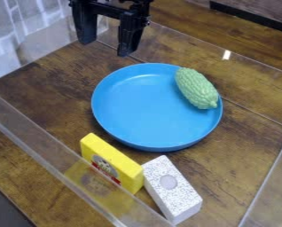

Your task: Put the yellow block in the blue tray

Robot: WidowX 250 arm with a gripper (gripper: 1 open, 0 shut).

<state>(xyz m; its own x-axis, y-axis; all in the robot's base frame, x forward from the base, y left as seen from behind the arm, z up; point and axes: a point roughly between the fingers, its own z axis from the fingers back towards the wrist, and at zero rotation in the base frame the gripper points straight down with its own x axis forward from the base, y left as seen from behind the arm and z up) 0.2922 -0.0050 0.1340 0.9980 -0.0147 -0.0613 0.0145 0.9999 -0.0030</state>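
Our claw [113, 37] hangs wide apart at the desk's [244, 93] back edge; we see the yellow block [110, 162] near the front edge.

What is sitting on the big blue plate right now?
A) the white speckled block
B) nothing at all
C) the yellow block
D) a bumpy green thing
D: a bumpy green thing lies on the right side of the blue tray, while the yellow block and the white speckled block sit on the table in front of it.
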